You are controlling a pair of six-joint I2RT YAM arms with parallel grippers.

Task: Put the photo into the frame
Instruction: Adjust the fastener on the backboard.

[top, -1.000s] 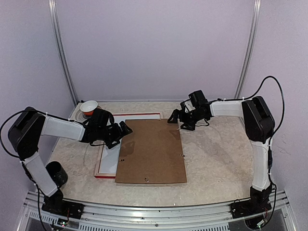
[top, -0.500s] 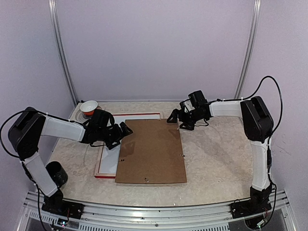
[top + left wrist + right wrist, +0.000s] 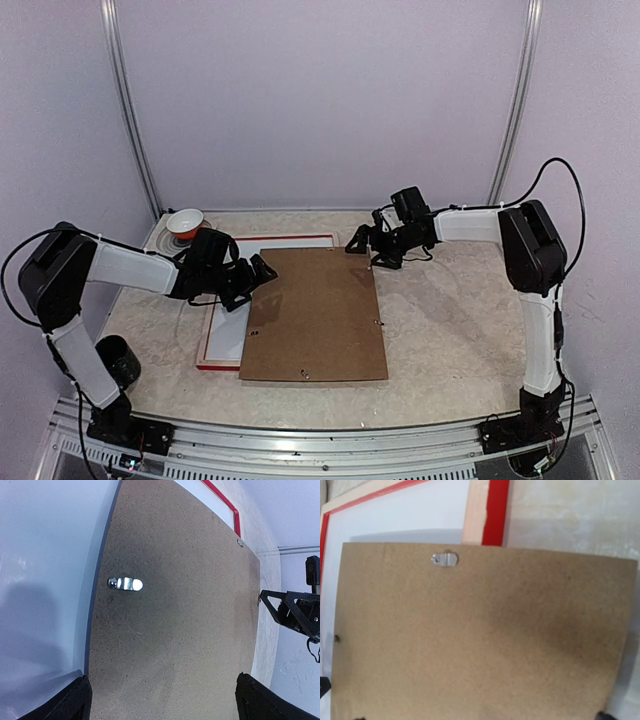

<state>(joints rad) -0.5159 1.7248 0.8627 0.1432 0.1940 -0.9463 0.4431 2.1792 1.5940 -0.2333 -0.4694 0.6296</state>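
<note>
The frame (image 3: pixel 208 338) lies flat at the table's left, showing pale wood with red edges. A white sheet (image 3: pixel 232 318) lies inside it, seemingly the photo's plain back; no cat picture shows. The brown backing board (image 3: pixel 315 315) lies askew over the frame's right part. My left gripper (image 3: pixel 258 272) is open and empty at the board's left edge. In the left wrist view (image 3: pixel 162 705) its fingers (image 3: pixel 70 705) are spread wide over the board (image 3: pixel 180 605). My right gripper (image 3: pixel 362 243) is open and empty at the board's far right corner. The right wrist view shows board (image 3: pixel 485 640), frame (image 3: pixel 487 510) and white sheet (image 3: pixel 400 515).
An empty bowl, white inside and orange (image 3: pixel 185 222) outside, stands at the far left corner. A black cup (image 3: pixel 118 360) stands by the left arm's base. Metal clips (image 3: pixel 125 584) sit on the board's edges. Purple walls close the back and sides.
My right gripper has crept a little left, closer to the board's far right corner. The left gripper, board and frame have hardly moved.
</note>
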